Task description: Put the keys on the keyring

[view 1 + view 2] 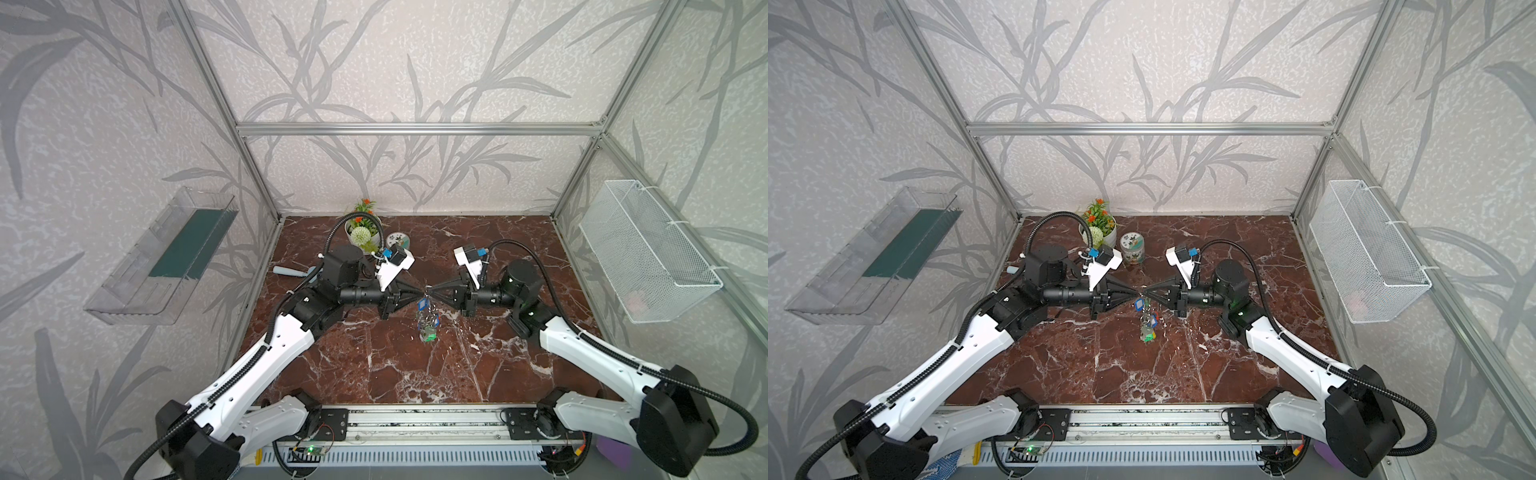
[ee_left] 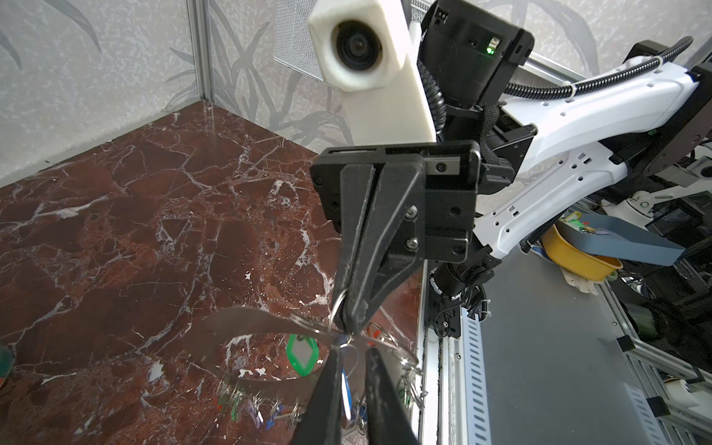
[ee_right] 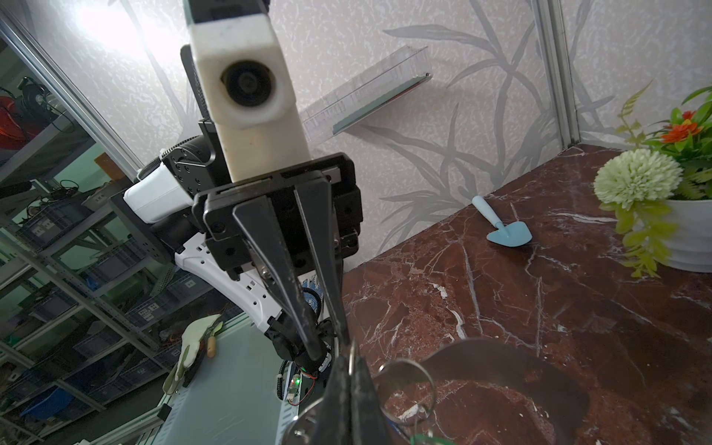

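Note:
Both grippers meet tip to tip above the middle of the marble table (image 1: 374, 365). My right gripper (image 1: 432, 291) (image 3: 352, 356) is shut on a thin ring at the edge of the keyring (image 1: 428, 325) (image 2: 246, 319) (image 3: 501, 362). The grey plate hangs below, with several keys on it, among them a green key (image 1: 428, 336) (image 2: 302, 352). My left gripper (image 1: 421, 291) (image 2: 352, 348) has its jaws narrowly apart around a blue key (image 1: 422, 305) (image 2: 345, 398), whose tag is edge-on in the gap and whose split ring (image 2: 355, 356) is at the tips.
A white flower pot (image 1: 365, 237) and a small tin (image 1: 398, 240) stand at the back. A light blue trowel (image 1: 291, 272) lies at the left wall. A clear shelf (image 1: 166, 253) hangs on the left wall, a white mesh basket (image 1: 648, 253) on the right.

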### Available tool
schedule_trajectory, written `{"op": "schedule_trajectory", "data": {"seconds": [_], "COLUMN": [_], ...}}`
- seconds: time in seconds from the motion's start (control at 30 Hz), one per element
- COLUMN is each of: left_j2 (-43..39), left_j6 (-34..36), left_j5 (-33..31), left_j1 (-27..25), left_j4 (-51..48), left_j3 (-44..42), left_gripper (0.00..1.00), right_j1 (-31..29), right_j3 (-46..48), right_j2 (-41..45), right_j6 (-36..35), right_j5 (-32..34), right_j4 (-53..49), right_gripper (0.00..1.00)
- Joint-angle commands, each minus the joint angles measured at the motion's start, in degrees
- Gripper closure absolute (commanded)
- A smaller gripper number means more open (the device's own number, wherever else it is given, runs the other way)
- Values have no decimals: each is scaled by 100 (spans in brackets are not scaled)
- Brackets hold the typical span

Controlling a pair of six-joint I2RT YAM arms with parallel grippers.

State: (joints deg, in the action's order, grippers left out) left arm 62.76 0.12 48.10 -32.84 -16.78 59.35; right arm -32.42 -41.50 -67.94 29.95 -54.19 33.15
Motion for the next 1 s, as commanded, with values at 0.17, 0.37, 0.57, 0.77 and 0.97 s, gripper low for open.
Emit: {"op": "schedule_trajectory", "data": {"seconds": [0.17, 0.37, 0.57, 0.77, 0.97], "left_j2": [166, 257, 367, 404, 390], "left_j6": [176, 51, -61, -213, -278], "left_j5": [40, 42, 60, 14, -213], "left_j1": [-100, -150, -187, -185, -105], "left_j4": [-118, 133, 346, 626, 452], "left_j3": [208, 182, 147, 77, 90], "left_gripper": [84, 84, 84, 80, 75], "right_j1": [-1, -2, -9, -8, -2], "right_j3": [-113, -96, -87, -78, -60], "right_j2": [101, 73, 36, -6, -26], "right_j6": [19, 45, 96, 150, 135], "right_j5": [-93, -106, -141, -154, -163], "right_j4": [430, 471, 544, 647, 656], "right_gripper": [100, 100, 100, 100, 100]}}
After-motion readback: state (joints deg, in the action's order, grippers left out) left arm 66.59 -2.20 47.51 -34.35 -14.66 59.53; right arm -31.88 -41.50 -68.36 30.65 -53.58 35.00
